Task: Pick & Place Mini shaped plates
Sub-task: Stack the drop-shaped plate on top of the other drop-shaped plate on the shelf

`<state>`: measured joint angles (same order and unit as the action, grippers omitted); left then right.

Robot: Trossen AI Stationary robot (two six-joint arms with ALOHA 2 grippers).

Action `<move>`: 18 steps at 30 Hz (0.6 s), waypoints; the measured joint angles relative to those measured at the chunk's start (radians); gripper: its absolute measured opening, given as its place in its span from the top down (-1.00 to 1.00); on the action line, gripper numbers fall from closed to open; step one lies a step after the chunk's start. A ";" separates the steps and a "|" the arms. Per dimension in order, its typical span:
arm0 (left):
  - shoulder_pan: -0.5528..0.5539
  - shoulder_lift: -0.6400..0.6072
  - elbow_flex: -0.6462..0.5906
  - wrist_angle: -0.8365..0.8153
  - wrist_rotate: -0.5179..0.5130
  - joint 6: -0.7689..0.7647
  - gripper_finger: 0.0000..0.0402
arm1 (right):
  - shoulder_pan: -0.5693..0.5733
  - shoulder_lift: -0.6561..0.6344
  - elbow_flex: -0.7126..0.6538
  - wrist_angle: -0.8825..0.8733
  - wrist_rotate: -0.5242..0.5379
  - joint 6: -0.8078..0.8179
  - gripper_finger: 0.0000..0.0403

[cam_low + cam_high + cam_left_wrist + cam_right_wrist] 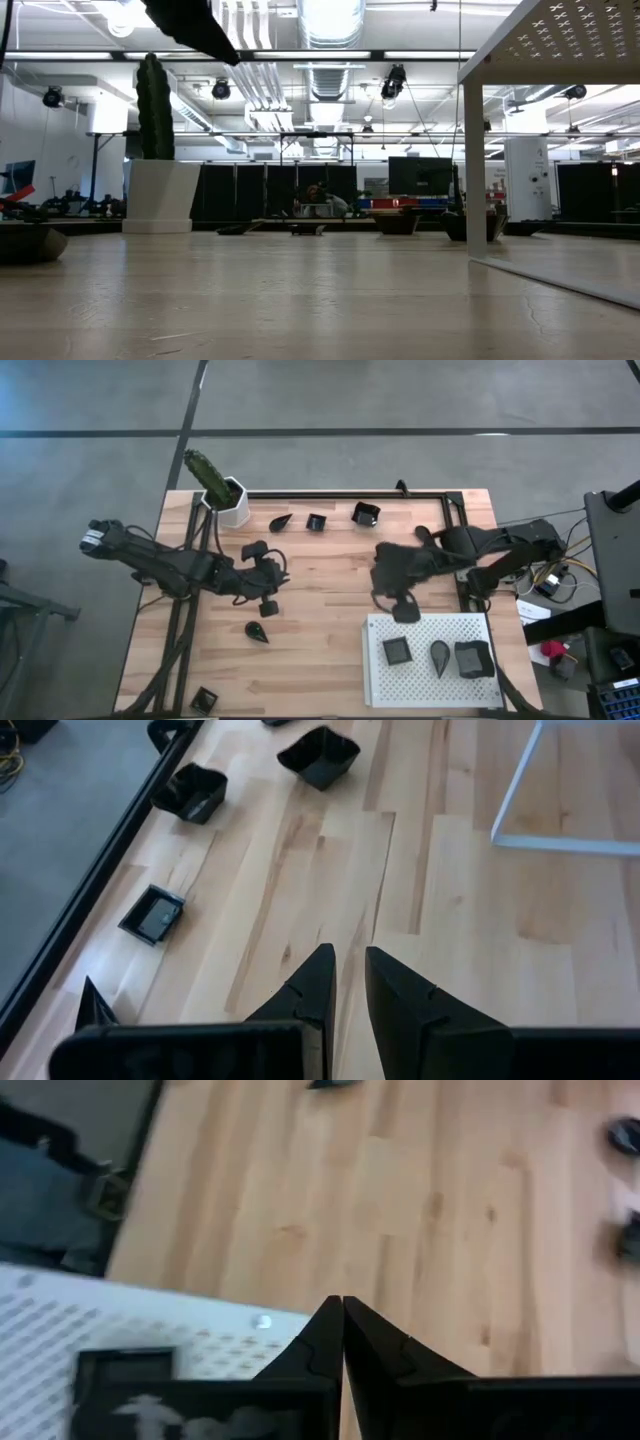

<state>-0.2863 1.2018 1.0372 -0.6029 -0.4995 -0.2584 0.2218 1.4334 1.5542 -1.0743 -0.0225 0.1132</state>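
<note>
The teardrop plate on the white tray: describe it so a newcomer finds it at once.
Start at the large white perforated square tray at the table's near right corner. Three small dark plates sit on it in a row; the dark teardrop-shaped plate is the middle one, pointed, between two square plates.

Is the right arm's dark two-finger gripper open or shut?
Shut: the right gripper has its two fingertips pressed together, holding nothing, above the white perforated tray's edge.

I see a grey concrete floor (400, 400) crossed by dark seams around the wooden table (330, 575). Beyond it, a large hall: bright ceiling strip lights (330, 20), exposed ducts, black partitions (250, 190), and possibly a desk with monitors far off.
</note>
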 joint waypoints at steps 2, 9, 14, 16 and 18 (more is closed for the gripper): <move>0.000 0.000 -0.011 0.000 0.000 0.004 0.74 | -0.043 0.000 -0.010 0.000 0.000 0.018 0.96; 0.000 -0.007 -0.013 0.011 -0.062 0.022 0.74 | -0.183 0.000 -0.088 0.001 0.000 0.125 0.96; 0.000 -0.012 -0.013 0.012 -0.076 0.033 0.74 | -0.266 0.000 -0.153 -0.001 0.001 0.164 0.96; 0.000 -0.013 -0.013 0.012 -0.077 0.041 0.74 | -0.295 0.000 -0.179 -0.002 0.002 0.178 0.96; 0.000 -0.013 -0.013 0.012 -0.077 0.041 0.74 | -0.317 0.000 -0.205 -0.003 0.003 0.190 0.96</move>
<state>-0.2859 1.1885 1.0245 -0.5911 -0.5762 -0.2173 -0.0954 1.4338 1.3496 -1.0775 -0.0198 0.3028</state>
